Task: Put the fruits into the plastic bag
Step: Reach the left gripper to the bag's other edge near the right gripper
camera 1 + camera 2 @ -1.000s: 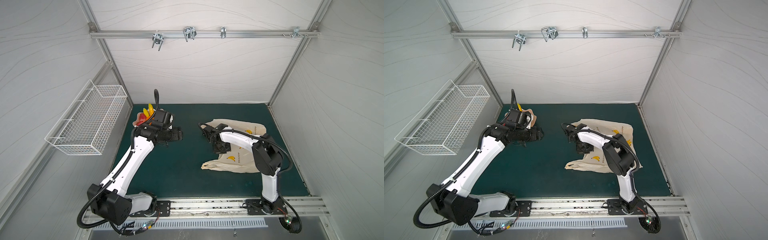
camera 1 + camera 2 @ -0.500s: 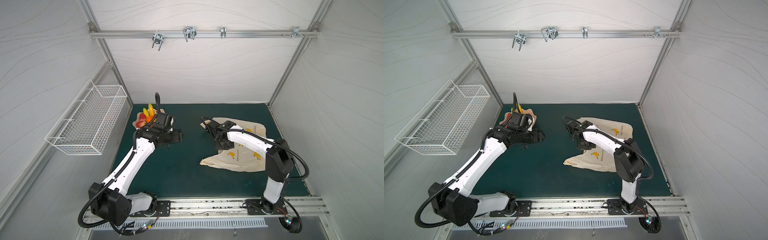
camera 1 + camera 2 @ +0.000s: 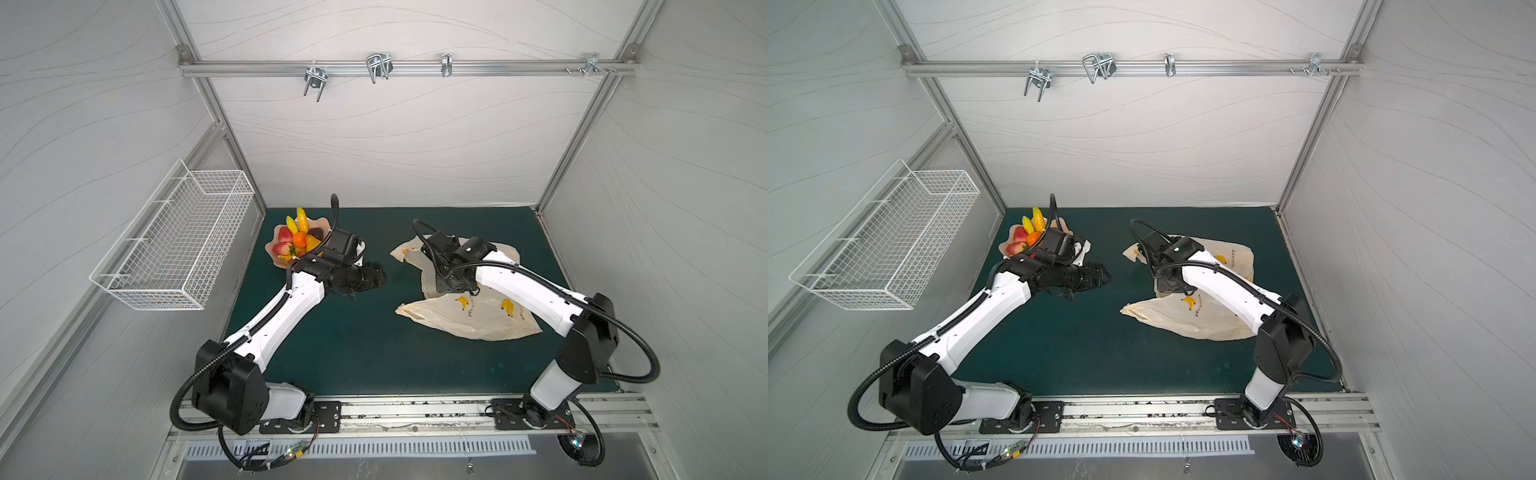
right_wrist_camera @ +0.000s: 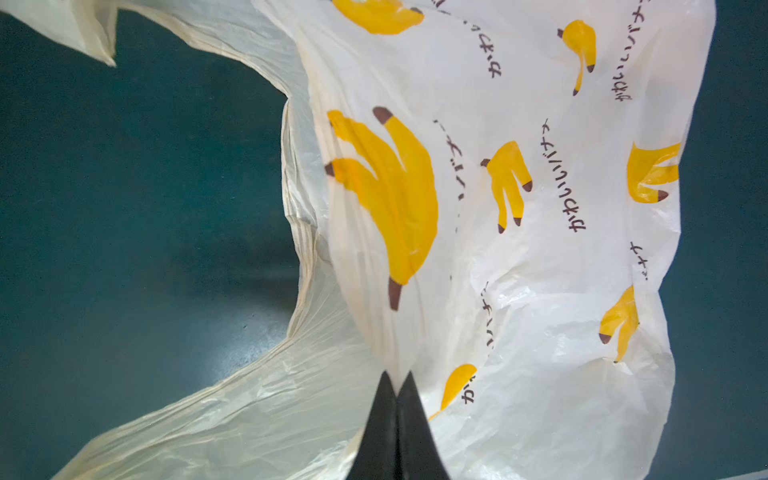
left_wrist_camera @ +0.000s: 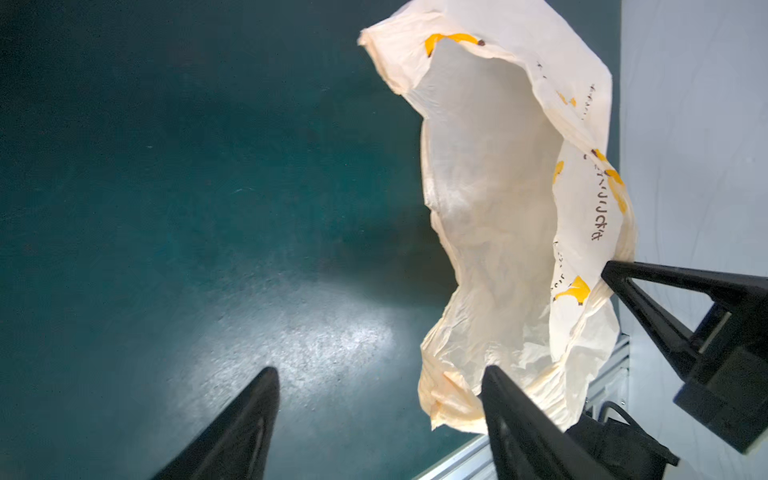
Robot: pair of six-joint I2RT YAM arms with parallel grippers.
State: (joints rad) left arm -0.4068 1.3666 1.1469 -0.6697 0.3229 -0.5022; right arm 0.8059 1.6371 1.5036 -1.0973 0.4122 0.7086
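Bag (image 4: 498, 249) looks thin, limp, slippery; right gripper (image 4: 397, 380) pinches its top layer, left gripper (image 5: 380, 370) gapes empty; grab near the rim.

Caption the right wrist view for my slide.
Right gripper shut on a fold of the banana-printed plastic bag, green mat beyond.

Camera layout: two overhead views, two wrist views.
Both top views look down from high above the near edge toward the far wall, covering the whole counter (image 3: 353, 345) and both arms. The left wrist view looks past the left end effector (image 5: 380, 370) across the counter; the right wrist view sits close over the plastic bag (image 4: 519, 249), seen in all four.
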